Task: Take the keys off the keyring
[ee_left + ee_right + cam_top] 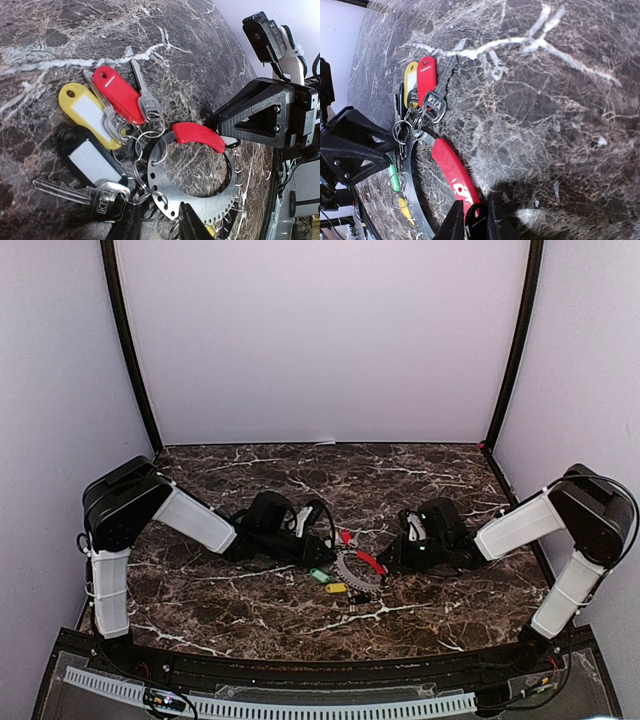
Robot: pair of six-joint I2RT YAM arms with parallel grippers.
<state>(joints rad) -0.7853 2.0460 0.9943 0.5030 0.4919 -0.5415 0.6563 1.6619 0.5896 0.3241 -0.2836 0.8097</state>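
The keyring is a flat silver perforated ring with a red segment, lying on the marble table between both grippers. Keys and tags hang from it on small split rings: a red tag, a yellow tag, a black tag and silver keys. A green tag and a yellow one lie at its near side. My left gripper has its jaws a little apart over the ring's edge and split rings. My right gripper is closing on the red segment's end.
The table is dark marble with white veins, walled by pale panels with black corner posts. Both arms reach inward from the near corners and meet at the centre. A toothed white strip runs along the near edge.
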